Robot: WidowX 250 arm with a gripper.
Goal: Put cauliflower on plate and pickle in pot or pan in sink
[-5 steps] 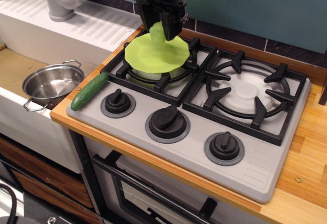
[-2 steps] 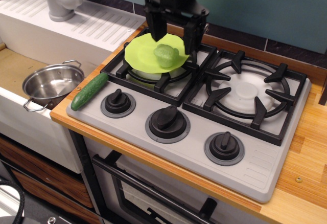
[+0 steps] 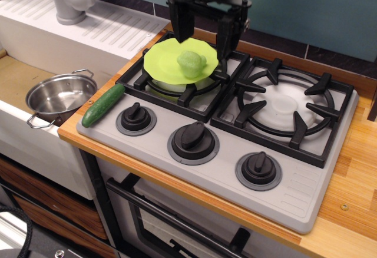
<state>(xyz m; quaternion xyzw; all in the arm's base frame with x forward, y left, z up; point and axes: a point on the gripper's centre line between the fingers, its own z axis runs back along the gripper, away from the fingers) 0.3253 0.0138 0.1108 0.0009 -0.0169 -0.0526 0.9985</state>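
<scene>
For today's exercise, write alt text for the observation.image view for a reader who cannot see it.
A pale cauliflower sits on a lime-green plate on the left stove burner, with the open gripper just above. A dark green pickle lies at the stove's left edge, beside a steel pot in the sink.

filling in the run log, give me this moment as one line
pincer: open, above plate | cauliflower: on plate | pickle: stove edge, untouched | pot: in sink, empty
</scene>
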